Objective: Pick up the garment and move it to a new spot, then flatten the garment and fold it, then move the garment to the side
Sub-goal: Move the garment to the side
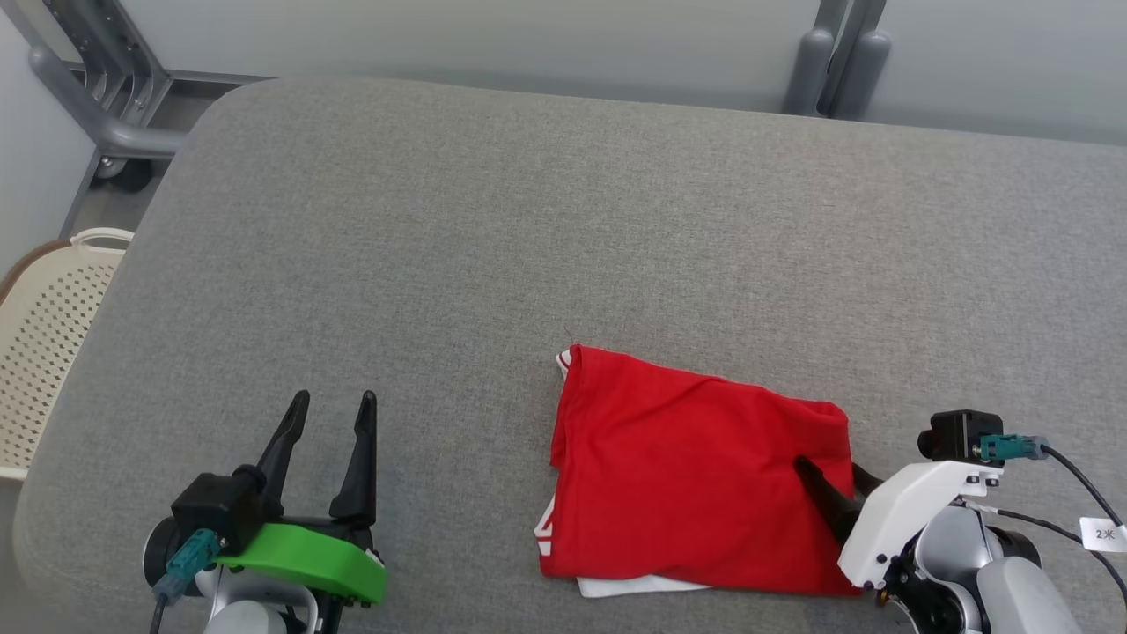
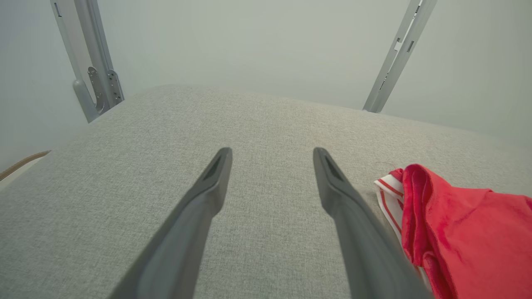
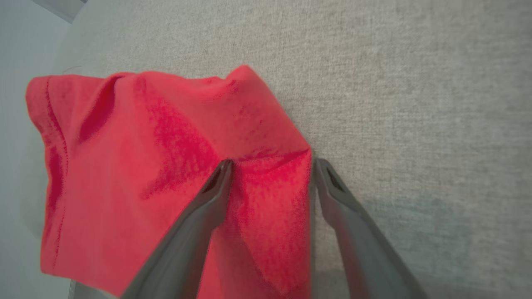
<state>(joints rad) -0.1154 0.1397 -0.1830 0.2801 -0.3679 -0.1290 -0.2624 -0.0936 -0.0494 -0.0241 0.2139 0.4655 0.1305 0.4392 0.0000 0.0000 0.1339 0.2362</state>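
We see the folded red cloth garment with white striped trim point(image 1: 696, 475) lying flat on the wide grey woven-fabric table top point(image 1: 440, 220), in the near right part of it; a white layer peeks out under its near edge and striped trim shows at its left side.

Our right gripper point(image 1: 829, 467) sits at the garment's right edge with its jaws spread wide; in the right wrist view point(image 3: 273, 162) one dark finger point(image 3: 199, 216) lies over the red cloth point(image 3: 166, 166) and the other finger point(image 3: 345, 207) lies over bare grey fabric just beside the hem, so a raised fold of the edge stands between them; the jaws are not closed on it, and we cannot tell whether the fingertips touch the cloth.

Our left gripper point(image 1: 336, 398) is at the near left, well apart from the garment, jaws equally wide and holding nothing; its wrist view point(image 2: 272, 153) shows grey fabric between the fingers and the garment's striped corner point(image 2: 469, 232) off to the right.

Beyond the table's left edge stands a cream perforated plastic basket point(image 1: 44, 335); a grey metal frame point(image 1: 106, 106) rises at the far left corner.
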